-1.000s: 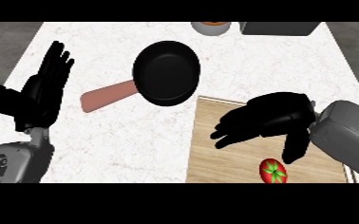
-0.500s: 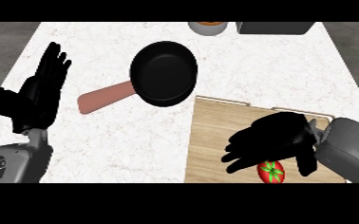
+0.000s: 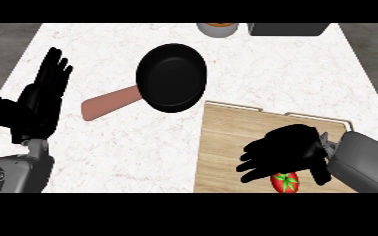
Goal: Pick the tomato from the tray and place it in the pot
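Note:
A red tomato [image 3: 286,182] with a green stem lies on the wooden tray [image 3: 225,135] near the view's lower edge. My right hand [image 3: 288,152] hovers just above and behind it, fingers spread and relaxed, partly covering its top; nothing is held. The pot is a black pan [image 3: 172,77] with a reddish-brown handle [image 3: 109,104], lying on the white counter to the tray's upper left. My left hand [image 3: 43,97] rests open at the left edge, fingers up.
A small bowl [image 3: 217,29] with something orange in it and a dark grey box [image 3: 288,28] stand at the counter's far edge. The tray has raised handles along its far side.
My right hand has moved down and toward the tomato, from the tray's middle to right over it. The left hand, pan and tomato have stayed put.

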